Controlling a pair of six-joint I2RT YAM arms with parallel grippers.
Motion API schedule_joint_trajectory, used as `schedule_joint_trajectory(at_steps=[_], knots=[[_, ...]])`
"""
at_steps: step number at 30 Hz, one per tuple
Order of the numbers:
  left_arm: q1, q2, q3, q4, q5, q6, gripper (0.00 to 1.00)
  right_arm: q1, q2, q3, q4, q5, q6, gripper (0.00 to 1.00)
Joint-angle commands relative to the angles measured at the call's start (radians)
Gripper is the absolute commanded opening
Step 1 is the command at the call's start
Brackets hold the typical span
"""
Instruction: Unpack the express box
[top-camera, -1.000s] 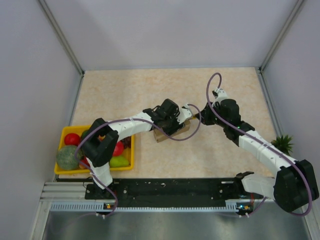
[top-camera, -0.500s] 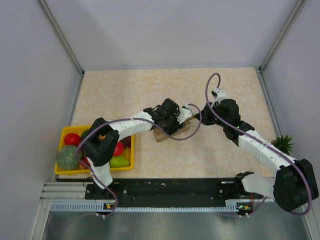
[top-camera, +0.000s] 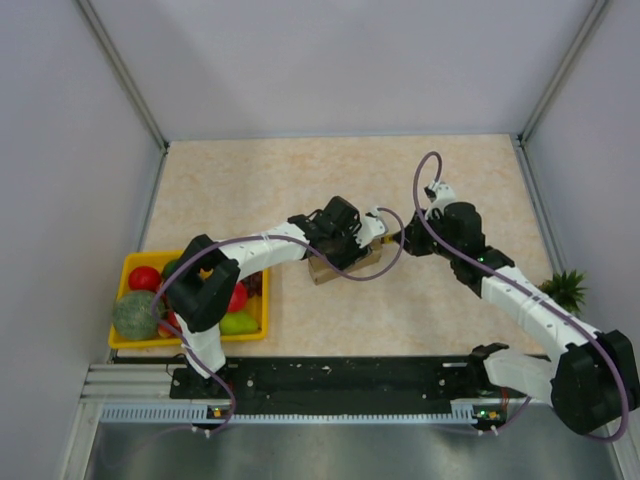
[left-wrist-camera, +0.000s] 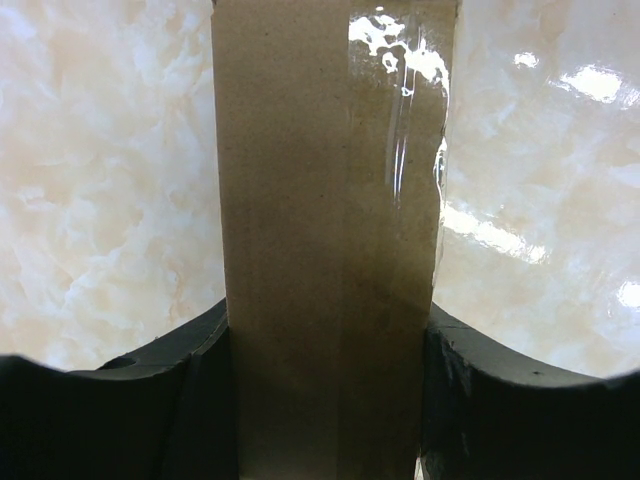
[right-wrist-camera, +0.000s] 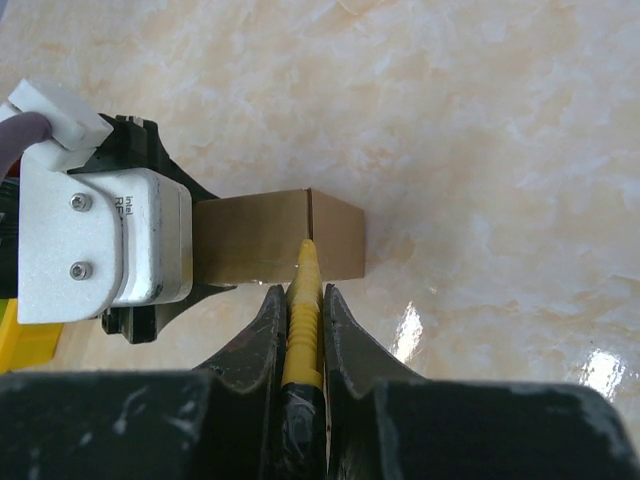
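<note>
The express box (left-wrist-camera: 330, 200) is a small brown cardboard box with clear tape along its top, lying on the marble tabletop. My left gripper (left-wrist-camera: 328, 345) is shut on it, one black finger pressed against each long side. From above, the box (top-camera: 366, 263) peeks out beneath the left gripper (top-camera: 345, 245). My right gripper (right-wrist-camera: 300, 295) is shut on a yellow ridged tool (right-wrist-camera: 302, 325). The tool's tip touches the seam at the box's near end (right-wrist-camera: 270, 245). In the top view the right gripper (top-camera: 398, 240) sits just right of the box.
A yellow fruit tray (top-camera: 135, 262) with red and green fruit stands at the near left. A small green plant (top-camera: 565, 288) sits by the right wall. Grey walls close in the table on three sides. The left wrist's white camera housing (right-wrist-camera: 100, 245) sits close to the tool.
My right arm has shifted its elbow slightly to the right while the tool tip stays at the box. The left gripper and box have not moved.
</note>
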Motion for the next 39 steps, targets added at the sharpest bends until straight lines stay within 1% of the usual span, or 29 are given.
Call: schedule_joint_trajectory(at_steps=[1, 10, 25, 29, 31, 33, 36, 39], knots=[[0.035, 0.060, -0.019, -0.064, -0.072, -0.019, 0.09, -0.009, -0.038, -0.020, -0.147, -0.085, -0.004, 0.00], [0.046, 0.072, -0.007, -0.068, -0.070, -0.026, 0.09, -0.009, -0.069, 0.012, -0.215, -0.095, -0.006, 0.00], [0.055, 0.071, 0.016, -0.083, -0.027, -0.035, 0.11, -0.021, -0.084, 0.049, -0.264, -0.059, 0.010, 0.00], [0.054, 0.062, 0.042, -0.097, -0.007, -0.050, 0.19, -0.019, -0.101, 0.064, -0.272, -0.007, 0.036, 0.00], [0.055, 0.062, 0.071, -0.108, 0.017, -0.062, 0.35, -0.019, -0.115, 0.076, -0.270, 0.036, 0.048, 0.00], [0.054, 0.062, 0.091, -0.111, 0.033, -0.076, 0.42, -0.021, -0.121, 0.093, -0.272, 0.062, 0.066, 0.00], [0.054, 0.059, 0.117, -0.102, 0.065, -0.096, 0.47, -0.021, -0.132, 0.116, -0.270, 0.102, 0.077, 0.00], [0.055, 0.048, 0.133, -0.085, 0.097, -0.121, 0.57, -0.019, -0.131, 0.138, -0.273, 0.109, 0.082, 0.00]])
